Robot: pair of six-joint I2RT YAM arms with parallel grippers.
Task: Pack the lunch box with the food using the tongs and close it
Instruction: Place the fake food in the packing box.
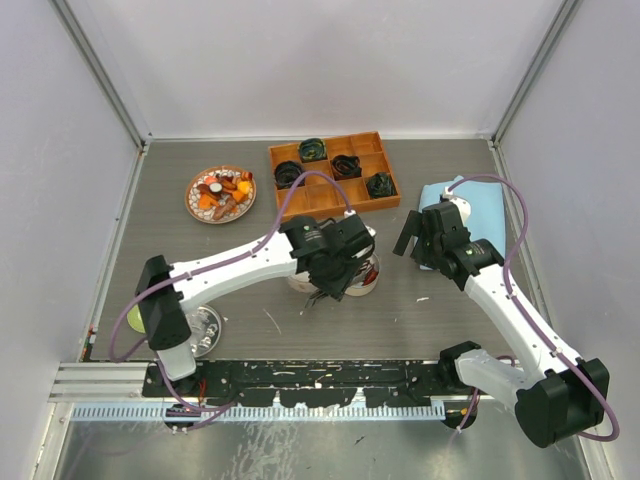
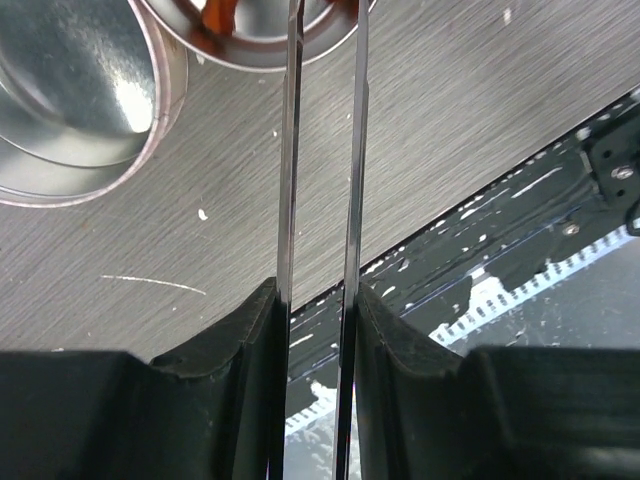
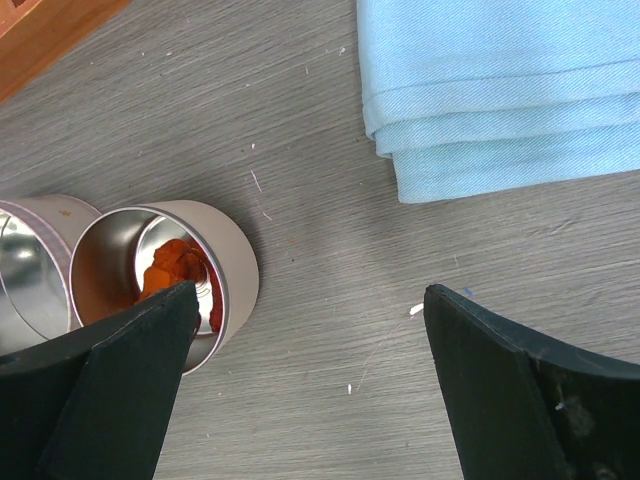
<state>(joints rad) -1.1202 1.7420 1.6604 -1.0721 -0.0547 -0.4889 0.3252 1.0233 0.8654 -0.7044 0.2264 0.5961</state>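
- The grey wood-grain table carries everything, and both arms reach over it from the near edge.
- An orange compartment tray sits at the far side, with dark coiled lumps in several of its compartments.
- A folded light-blue cloth lies at the right, partly under the right arm.
- A round patterned plate at the far left holds a heap of the food in orange and red pieces.
- The right gripper hangs above the table between the tins and the cloth, its fingers spread wide and holding nothing.
- The left gripper is clamped on the tongs, one pad against the outside of each arm.
- The tongs' thin arms run nearly parallel with a narrow gap, and their tips are out of frame.
- Two open silver tins stand close side by side mid-table, under the left wrist.
- The food tin holds orange chunks at its bottom, and the second tin shows shiny metal inside.
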